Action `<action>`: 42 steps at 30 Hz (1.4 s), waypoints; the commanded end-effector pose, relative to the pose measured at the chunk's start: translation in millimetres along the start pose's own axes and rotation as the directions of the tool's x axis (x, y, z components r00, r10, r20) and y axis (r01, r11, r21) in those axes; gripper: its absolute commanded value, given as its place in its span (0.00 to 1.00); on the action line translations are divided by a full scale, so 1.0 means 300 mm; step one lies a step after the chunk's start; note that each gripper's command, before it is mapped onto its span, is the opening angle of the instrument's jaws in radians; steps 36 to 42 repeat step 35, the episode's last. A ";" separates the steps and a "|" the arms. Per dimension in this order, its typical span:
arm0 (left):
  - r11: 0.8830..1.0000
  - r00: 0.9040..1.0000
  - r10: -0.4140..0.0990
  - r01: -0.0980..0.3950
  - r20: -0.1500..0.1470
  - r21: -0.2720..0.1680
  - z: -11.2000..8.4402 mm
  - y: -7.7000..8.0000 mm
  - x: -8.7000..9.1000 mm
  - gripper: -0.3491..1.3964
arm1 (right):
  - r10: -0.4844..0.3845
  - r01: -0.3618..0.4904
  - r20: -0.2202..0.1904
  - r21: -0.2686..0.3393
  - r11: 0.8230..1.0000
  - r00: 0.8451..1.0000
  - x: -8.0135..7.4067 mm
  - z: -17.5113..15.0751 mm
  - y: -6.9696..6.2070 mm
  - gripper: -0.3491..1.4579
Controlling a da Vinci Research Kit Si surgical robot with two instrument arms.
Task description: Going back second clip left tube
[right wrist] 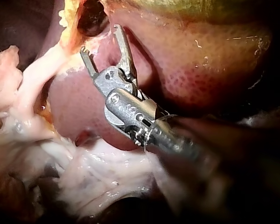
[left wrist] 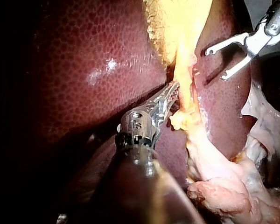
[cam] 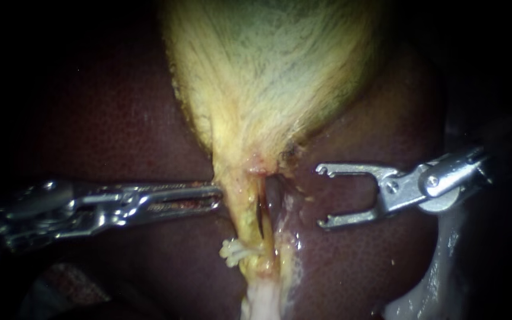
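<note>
right instrument (cam: 319, 197): jaws wide open, empty, apart from the left tube (cam: 243, 213), which hangs below the gallbladder (cam: 268, 71) beside the left instrument (cam: 217, 197); step judged: retreat; next: straight pull-back, clear of liver (cam: 357, 261).

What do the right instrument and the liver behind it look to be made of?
Right instrument: apparently bare metal, silvery and polished, judging by its bright glints and crisp machined edges. Liver: soft organ tissue, dark red and finely stippled. Its glossy surface with small highlights suggests a moist film.
</note>
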 end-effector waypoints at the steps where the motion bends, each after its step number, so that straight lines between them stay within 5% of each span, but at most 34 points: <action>1: 1.000 1.000 0.000 0.000 0.001 -0.003 0.0012 0.0004 0.0000 0.00 | 0.000 0.000 0.000 0.000 1.000 1.000 0.0004 0.000 -0.0004 0.52; 15: 1.000 1.000 0.004 -0.004 -0.005 0.017 0.0118 -0.0017 0.0034 0.00 | 0.000 0.000 0.000 0.000 1.000 1.000 0.0012 0.000 -0.0015 0.52; 42: 1.000 1.000 0.005 -0.005 -0.008 0.018 0.0134 -0.0014 0.0034 0.00 | 0.000 0.000 0.000 0.000 1.000 1.000 0.0015 0.000 -0.0018 0.52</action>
